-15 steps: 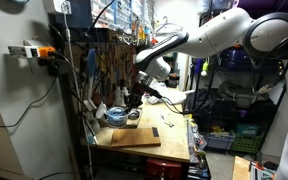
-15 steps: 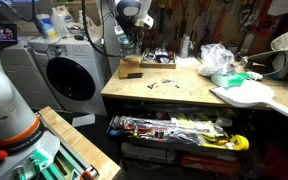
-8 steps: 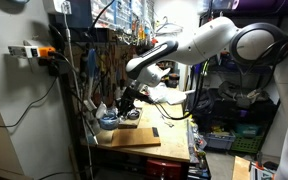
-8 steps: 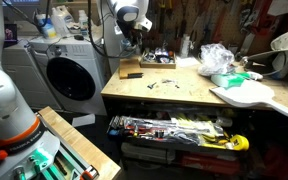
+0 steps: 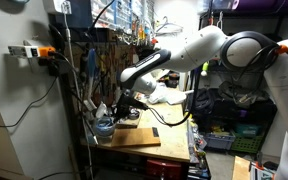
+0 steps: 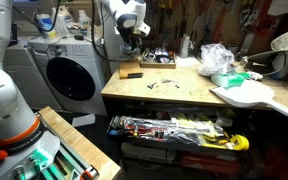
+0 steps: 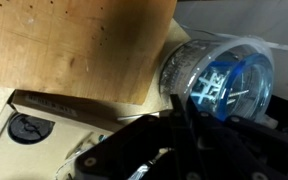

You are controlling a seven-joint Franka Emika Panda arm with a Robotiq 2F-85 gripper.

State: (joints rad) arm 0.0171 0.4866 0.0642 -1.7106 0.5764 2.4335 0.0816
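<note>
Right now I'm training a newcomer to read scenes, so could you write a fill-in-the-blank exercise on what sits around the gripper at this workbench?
1. The clear round plastic container nearest the gripper looks ____ in colour inside.
2. In the wrist view it lies at the edge of a flat ____ board.
3. In an exterior view, the tool-filled drawer under the workbench stands ____.
Missing words: blue; wooden; open.
</note>
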